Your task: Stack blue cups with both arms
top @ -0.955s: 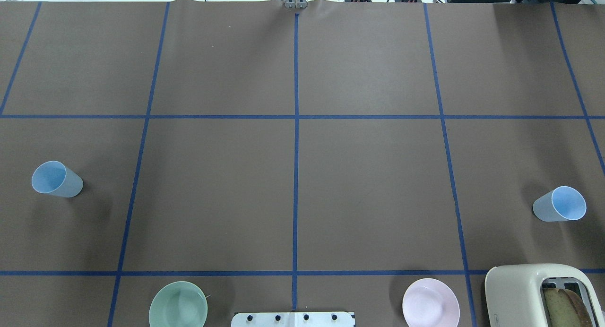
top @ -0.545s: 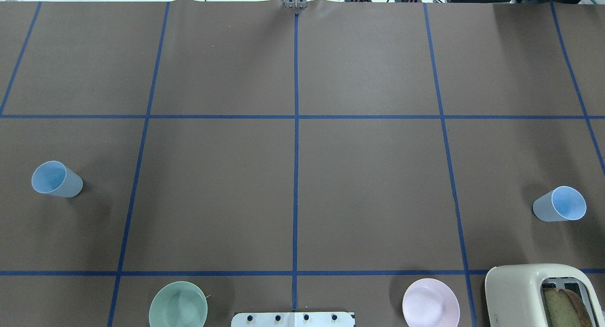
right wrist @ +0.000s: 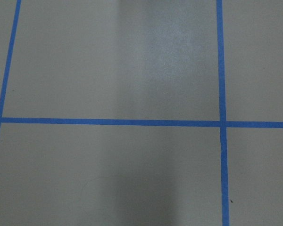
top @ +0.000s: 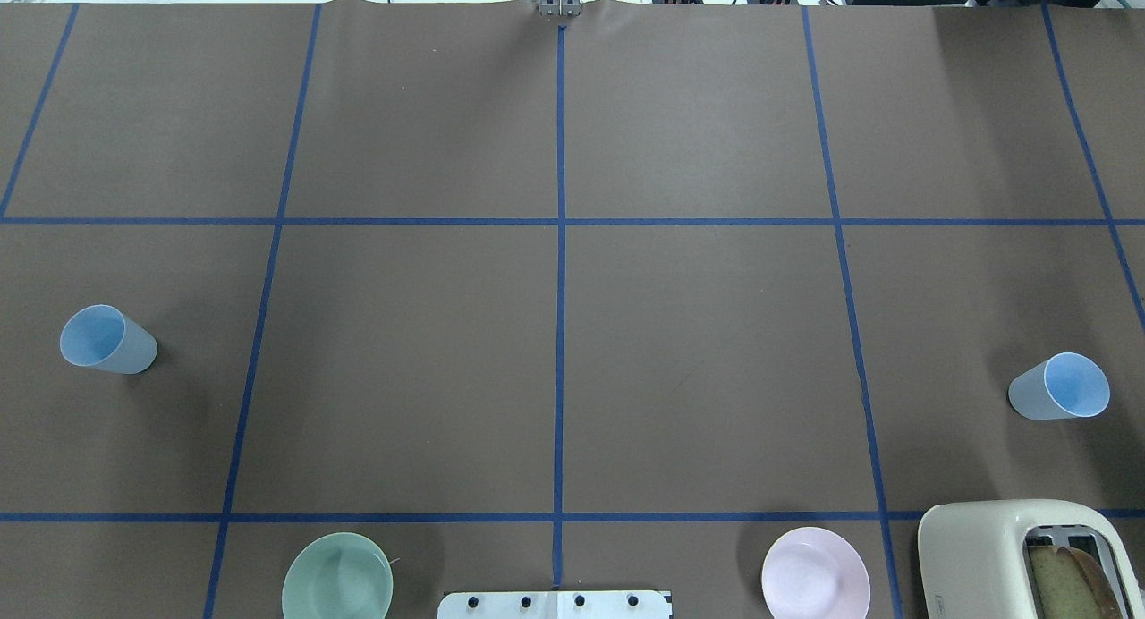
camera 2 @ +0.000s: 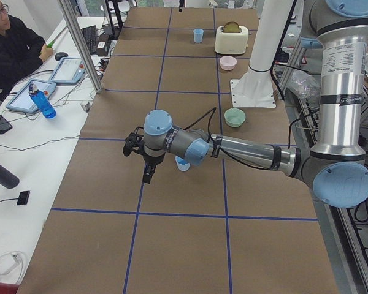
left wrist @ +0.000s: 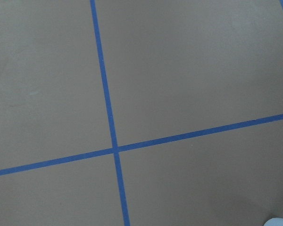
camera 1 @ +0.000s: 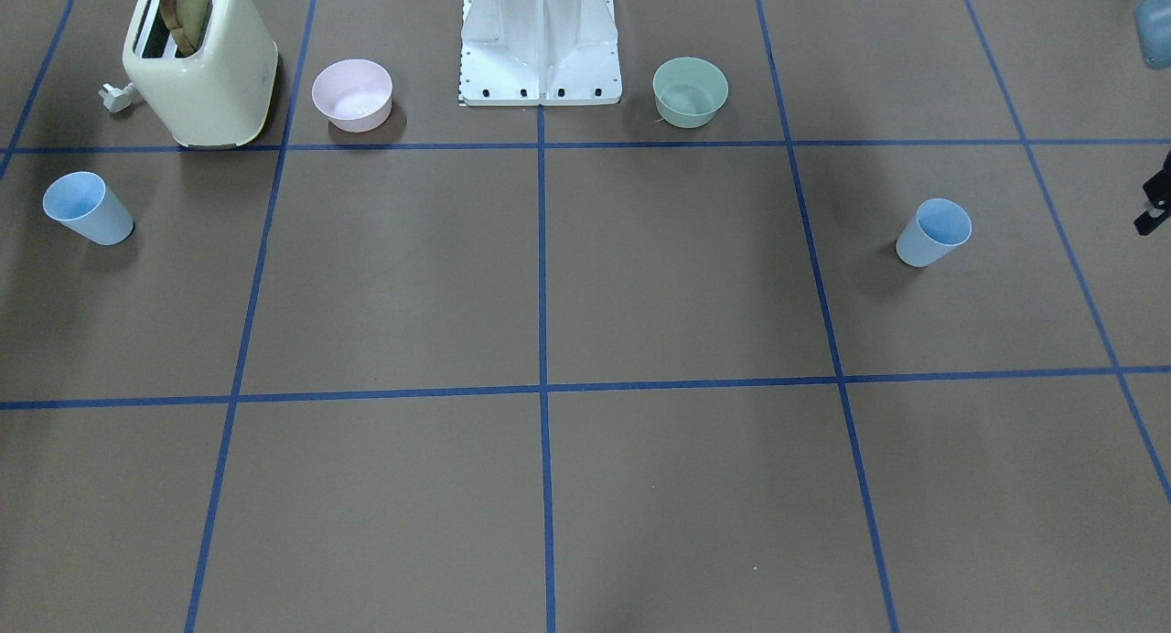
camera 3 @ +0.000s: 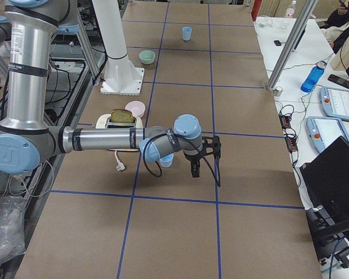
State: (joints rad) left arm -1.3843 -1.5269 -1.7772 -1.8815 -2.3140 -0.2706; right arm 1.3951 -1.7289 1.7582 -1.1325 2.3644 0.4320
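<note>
Left blue cup (top: 107, 339) and right blue cup (top: 1060, 386) stand upright, mouths up, at opposite ends of the counter (top: 698, 351).
Nothing grips either cup. The left pincer (camera 2: 147, 174) hangs above the counter near the first and the right pincer (camera 3: 195, 168) near the second; both are open. By the robot's base sit a pale green bowl (top: 337, 579), a pink bowl (top: 815, 574) and a cream toaster (top: 993, 547) with bread in it.

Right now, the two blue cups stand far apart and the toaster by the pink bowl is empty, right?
No: the toaster holds a slice of bread, as the front-facing view shows. The cups do stand far apart, and the toaster is by the pink bowl.
</note>
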